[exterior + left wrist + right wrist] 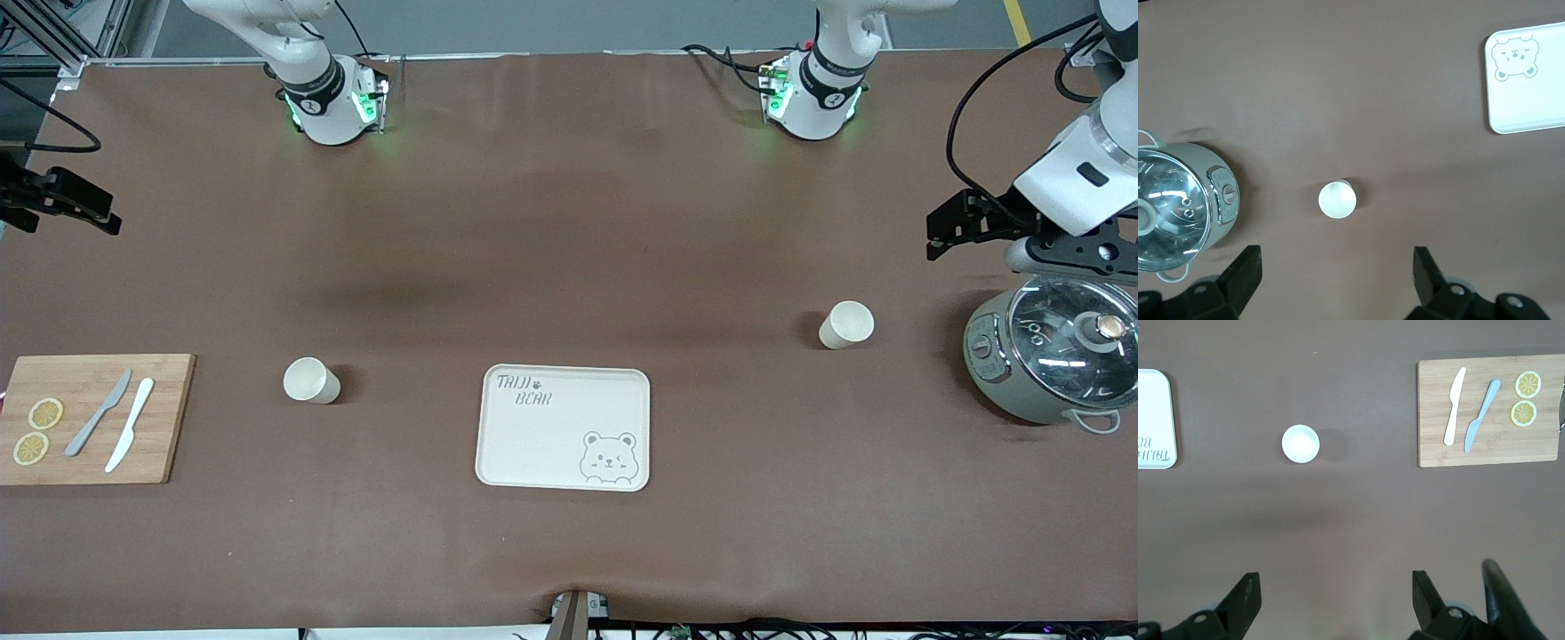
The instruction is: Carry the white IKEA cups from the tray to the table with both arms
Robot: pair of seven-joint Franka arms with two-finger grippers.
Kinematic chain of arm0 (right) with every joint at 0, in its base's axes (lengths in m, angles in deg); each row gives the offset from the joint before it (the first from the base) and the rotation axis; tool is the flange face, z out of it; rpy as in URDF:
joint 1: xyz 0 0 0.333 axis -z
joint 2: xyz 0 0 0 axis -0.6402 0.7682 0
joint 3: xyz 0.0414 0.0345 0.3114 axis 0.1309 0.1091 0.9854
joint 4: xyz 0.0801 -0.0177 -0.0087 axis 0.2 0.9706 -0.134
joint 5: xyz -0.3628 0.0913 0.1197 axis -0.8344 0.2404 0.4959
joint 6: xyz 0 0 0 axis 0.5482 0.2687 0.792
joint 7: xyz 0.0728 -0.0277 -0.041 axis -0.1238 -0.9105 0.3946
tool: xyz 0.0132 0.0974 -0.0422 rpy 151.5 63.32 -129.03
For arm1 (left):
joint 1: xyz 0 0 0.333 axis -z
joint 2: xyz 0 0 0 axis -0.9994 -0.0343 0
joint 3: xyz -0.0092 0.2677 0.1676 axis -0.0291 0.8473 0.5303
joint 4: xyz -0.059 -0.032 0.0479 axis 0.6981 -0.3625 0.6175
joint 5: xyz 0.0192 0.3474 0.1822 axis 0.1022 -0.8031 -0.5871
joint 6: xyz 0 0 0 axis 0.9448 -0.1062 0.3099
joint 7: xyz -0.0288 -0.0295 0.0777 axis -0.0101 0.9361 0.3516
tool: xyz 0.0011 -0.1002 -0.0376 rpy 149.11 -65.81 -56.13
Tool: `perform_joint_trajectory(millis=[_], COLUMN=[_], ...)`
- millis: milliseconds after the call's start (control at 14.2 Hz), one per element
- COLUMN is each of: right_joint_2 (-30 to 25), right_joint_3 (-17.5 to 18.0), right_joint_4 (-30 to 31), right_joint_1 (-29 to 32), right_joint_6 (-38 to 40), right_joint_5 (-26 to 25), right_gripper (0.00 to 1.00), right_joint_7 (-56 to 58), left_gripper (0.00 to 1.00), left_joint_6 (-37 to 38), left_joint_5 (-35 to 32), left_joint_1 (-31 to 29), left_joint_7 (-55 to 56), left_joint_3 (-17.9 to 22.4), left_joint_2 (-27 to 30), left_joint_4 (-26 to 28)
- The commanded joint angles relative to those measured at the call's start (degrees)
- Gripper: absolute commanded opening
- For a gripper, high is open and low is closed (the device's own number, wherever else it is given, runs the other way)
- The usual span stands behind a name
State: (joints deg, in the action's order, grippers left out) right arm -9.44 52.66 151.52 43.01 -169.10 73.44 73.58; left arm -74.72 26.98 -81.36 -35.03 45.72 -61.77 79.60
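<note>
Two white cups stand upright on the brown table (569,222), rims up, both empty. One cup (311,380) sits toward the right arm's end, betw. the bear tray (564,427) and the wooden cutting board (93,418), apart from both. Other cup (845,324) sits toward the left arm's end, betw. the tray and the glass-lidded cooker pot (1049,360), a bit farther from the front cam than the 1st cup. Tray lies flat near table middle, nothing on it; bear drawing in one corner, "TAIJI BEAR" lettering in the other. Board carries 2 lemon slices (37,431), a grey knife (98,413) and a white knife (130,424), side by side. Left claw (956,227) hangs in the air near the table edge, just above the cooker, fingers spread wide, holding nothing; its wrist view shows the cup (1337,199) below, btw the fingertips (1248,267). Right claw (67,209) is up at the opp. end, over bare table by the edge, also spread wide and empty; wrist view shows its cup (1301,443) well clear of the fingers (1248,590).
</note>
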Motion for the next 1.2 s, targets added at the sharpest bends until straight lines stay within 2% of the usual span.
perform_joint_trajectory(millis=[0,353,494,635,917,1129], right_joint_2=[0.2,0.2,0.2,0.0,-0.3,-0.3], right_joint_3=[0.2,-0.7,-4.8,-10.8,-10.8,-9.5], right_joint_4=[-1.3,-1.2,-1.0,-0.7,-0.9,-1.1], right_joint_1=[1.0,1.3,-2.0,-7.7,-6.9,-6.2], right_joint_6=[0.8,1.2,1.1,1.1,1.1,1.2], right_joint_5=[-0.8,-0.6,-0.4,-0.3,0.0,0.0], right_gripper=[1.00,1.00,1.00,1.00,1.00,1.00], right_joint_7=[1.0,1.1,1.2,1.2,1.5,1.4], left_gripper=[1.00,1.00,1.00,1.00,1.00,1.00], left_joint_6=[1.4,1.4,1.4,1.4,1.4,1.4], left_joint_5=[1.0,0.1,0.0,0.0,0.0,0.0], left_joint_1=[0.3,0.4,0.4,0.4,0.0,-0.2], left_joint_7=[-1.1,-1.4,-2.1,-2.3,-2.3,-2.3], left_joint_3=[0.5,0.5,0.6,0.6,0.6,0.6], left_joint_2=[-0.2,-0.3,-0.3,-0.3,-0.4,-0.5], left_joint_4=[-1.5,-1.5,-1.5,-1.5,-1.5,-1.5])
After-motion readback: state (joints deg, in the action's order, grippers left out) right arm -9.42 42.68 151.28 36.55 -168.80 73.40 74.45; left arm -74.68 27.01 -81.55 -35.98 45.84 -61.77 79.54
